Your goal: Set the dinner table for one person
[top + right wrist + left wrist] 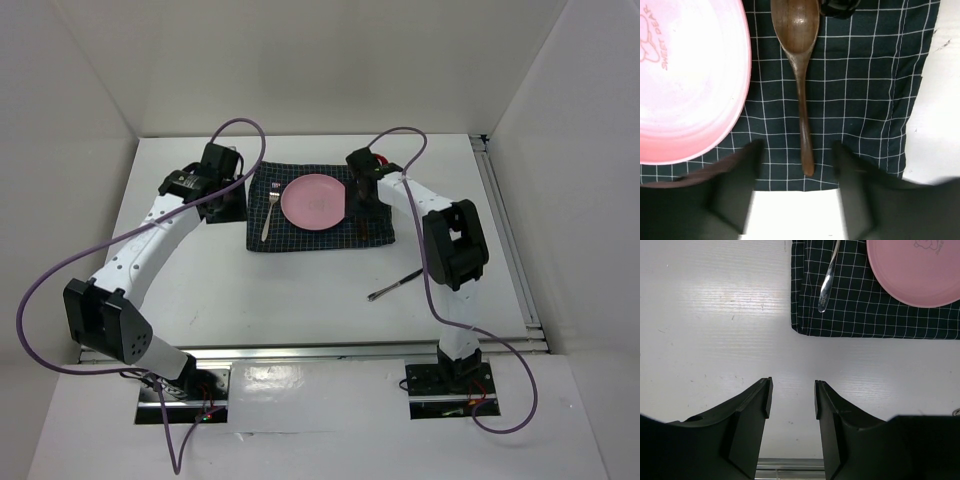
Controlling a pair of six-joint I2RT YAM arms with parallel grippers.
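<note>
The white desk filled the frame's middle, with a dark utensil lying on it at lower right. Farther up at centre, the checked placemat held a fork, a pink plate and a wooden spoon. The left gripper and the right gripper both stood apart and empty.

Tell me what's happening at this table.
Two robot arms are laying a place setting on the white tabletop. A dark navy checked cloth placemat carries a round pink plate, a silver metal fork to its left and a brown wooden spoon to its right. The right gripper hangs open over the spoon's handle, holding nothing; the left gripper is open over bare table beside the mat. A thin dark utensil lies off the mat.
</note>
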